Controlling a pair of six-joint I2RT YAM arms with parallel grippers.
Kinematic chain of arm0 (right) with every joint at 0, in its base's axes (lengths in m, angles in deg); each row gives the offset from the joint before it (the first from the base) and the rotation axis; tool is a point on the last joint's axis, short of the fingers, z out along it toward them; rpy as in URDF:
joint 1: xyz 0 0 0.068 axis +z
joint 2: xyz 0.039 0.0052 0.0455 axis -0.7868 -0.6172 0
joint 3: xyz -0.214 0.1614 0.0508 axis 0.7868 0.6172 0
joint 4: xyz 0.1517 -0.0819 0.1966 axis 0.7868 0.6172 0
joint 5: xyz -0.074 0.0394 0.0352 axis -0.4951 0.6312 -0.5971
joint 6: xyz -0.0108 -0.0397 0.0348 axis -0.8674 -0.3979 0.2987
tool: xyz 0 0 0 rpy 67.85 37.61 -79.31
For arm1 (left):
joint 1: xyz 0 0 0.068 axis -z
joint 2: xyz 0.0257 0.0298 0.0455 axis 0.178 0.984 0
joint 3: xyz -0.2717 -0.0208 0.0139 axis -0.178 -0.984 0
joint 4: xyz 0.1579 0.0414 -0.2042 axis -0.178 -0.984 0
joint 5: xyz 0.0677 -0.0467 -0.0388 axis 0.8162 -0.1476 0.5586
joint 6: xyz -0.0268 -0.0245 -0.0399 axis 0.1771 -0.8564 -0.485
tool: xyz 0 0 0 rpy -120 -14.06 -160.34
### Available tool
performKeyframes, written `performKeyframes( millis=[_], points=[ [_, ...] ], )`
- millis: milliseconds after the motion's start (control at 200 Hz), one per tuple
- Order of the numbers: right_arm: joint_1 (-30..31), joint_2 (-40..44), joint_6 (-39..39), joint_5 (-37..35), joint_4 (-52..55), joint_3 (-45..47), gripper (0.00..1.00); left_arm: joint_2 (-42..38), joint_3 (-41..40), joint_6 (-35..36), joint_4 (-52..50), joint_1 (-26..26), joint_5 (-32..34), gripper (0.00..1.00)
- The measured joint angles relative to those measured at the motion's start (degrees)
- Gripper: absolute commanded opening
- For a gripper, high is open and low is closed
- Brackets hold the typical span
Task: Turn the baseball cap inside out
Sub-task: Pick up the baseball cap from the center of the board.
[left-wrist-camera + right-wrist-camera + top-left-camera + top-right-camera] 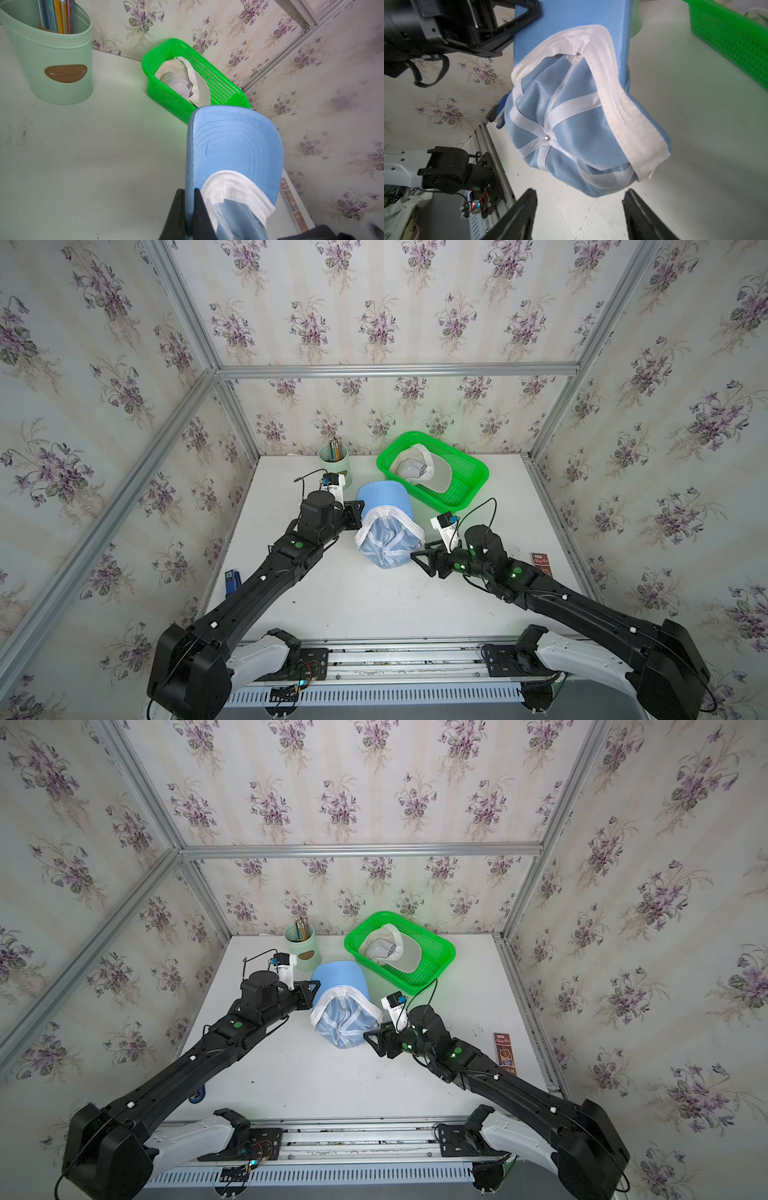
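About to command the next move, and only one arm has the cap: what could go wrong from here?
1. The left gripper pinches only the side edge of the blue baseball cap brim; a tug could pull it free.
2. The right gripper is open at the crown, whose white seam tapes already face out; pushing there may turn it back.
3. The brim tip sits close to the green basket; a swing could bump it.

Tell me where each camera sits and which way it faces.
Both top views: above the robot's base, looking down on the table; left arm and right arm show.
Left wrist: on the left arm, facing the basket; left gripper shows, shut on the cap.
Right wrist: on the right arm, facing the cap's lining; open right gripper and left gripper show.
All share cap and basket.
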Motion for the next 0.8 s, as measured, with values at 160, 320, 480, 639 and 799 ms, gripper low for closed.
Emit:
performKeyframes(
  millis=[160,320,480,639,799],
  points=[
    [-1.0,6.5,-3.7,-3.0,0.5,2.1,0.8,1.6,5.7,3.1,-4.2,-0.1,0.9,0.0],
    [-4.4,7.1,-5.4,-3.7,-0.6,3.0,0.81,7.0,14.7,7.3,-12.3,-0.4,-3.2,0.0],
    [-5.4,2.4,-5.4,-1.3,-4.2,2.9,0.85,12.0,21.3,9.9,-21.2,-3.2,-9.7,0.0],
    [-5.4,-1.0,-4.9,1.5,-6.6,2.5,0.8,14.0,22.5,10.3,-26.9,-4.9,-12.5,0.0],
    [-1.6,-0.6,-4.8,1.0,-7.2,-0.4,0.67,16.7,22.6,8.3,-28.7,-5.3,-11.9,0.0]
  ],
)
